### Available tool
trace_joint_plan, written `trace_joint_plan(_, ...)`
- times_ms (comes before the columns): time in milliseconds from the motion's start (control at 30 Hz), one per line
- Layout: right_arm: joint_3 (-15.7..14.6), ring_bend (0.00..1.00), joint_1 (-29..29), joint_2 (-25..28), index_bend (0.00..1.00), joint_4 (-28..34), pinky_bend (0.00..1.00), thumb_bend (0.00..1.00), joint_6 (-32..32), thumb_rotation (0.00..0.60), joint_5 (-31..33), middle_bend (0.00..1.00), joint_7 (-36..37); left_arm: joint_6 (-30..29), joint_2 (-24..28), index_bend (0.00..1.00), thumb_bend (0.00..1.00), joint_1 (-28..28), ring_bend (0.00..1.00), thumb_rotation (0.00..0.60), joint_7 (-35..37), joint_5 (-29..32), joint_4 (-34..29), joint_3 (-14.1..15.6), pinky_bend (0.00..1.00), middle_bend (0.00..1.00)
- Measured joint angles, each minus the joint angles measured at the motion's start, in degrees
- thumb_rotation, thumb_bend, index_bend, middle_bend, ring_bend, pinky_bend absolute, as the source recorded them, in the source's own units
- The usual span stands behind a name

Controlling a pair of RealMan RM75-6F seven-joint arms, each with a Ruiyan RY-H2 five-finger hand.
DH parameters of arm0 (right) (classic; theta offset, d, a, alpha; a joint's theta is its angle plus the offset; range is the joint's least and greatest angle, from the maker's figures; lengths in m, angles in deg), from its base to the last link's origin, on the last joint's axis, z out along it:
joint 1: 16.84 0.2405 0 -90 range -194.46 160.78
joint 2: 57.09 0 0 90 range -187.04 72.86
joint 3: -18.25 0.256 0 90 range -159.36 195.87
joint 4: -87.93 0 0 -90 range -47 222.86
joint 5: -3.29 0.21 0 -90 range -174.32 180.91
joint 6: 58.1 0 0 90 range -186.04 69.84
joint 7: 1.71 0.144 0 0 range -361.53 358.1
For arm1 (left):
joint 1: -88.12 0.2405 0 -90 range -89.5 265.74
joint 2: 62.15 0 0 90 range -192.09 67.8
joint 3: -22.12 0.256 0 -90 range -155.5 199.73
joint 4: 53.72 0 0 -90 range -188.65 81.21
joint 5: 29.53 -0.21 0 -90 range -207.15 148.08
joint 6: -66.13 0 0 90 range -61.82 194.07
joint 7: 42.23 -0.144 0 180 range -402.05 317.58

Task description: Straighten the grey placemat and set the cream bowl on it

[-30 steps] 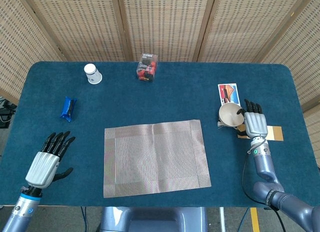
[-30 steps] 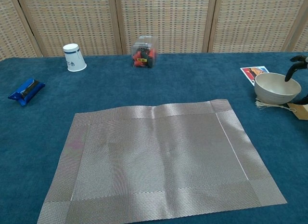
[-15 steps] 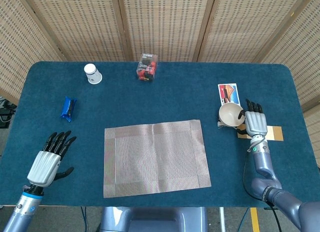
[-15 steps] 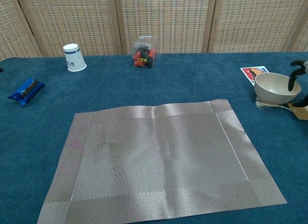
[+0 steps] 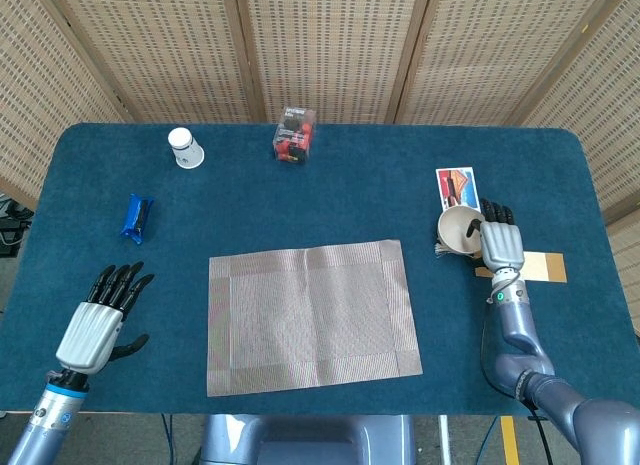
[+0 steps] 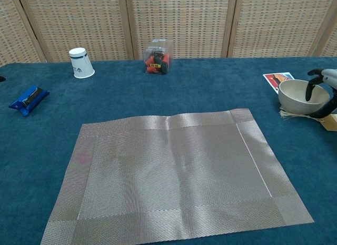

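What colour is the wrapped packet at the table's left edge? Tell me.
Blue with a dark band, seen best in the chest view: the packet.

Grey woven placemat (image 5: 312,316), cream bowl (image 5: 460,228)

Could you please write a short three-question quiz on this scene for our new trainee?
1. True or false: the cream bowl already sits on the grey placemat.
2. Which hand is at the bowl? A) left hand B) right hand
3. Fill in: the blue packet lies nearest the ____ hand.

Key
1. False: the bowl is on the table, right of the placemat.
2. B: its fingers hook over the bowl's rim, while the left hand hovers open.
3. Left.
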Motion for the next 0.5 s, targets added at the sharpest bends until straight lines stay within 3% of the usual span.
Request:
trace_joint_plan(200,-0.12,0.0,-0.19,-0.85,0.73,-0.99,0.0,0.52,0.91,0.6,-0.84,0.18,1.23,0.24,-0.1,0.1,0.16,-0.02,0.0,0.6,0.02,-0.05,0.07,-0.02,0.0,0.0)
trace_joint_plan(500,-0.13,0.0,-1.07,-0.61,0.74,0.45,0.0,0.53,2.51,0.6,-1.31,0.18,0.54,-0.41,-0.09,0.11,0.16,0.29,0.0,0.6,0.3,-0.74,0.03,-0.06,0.0,0.0)
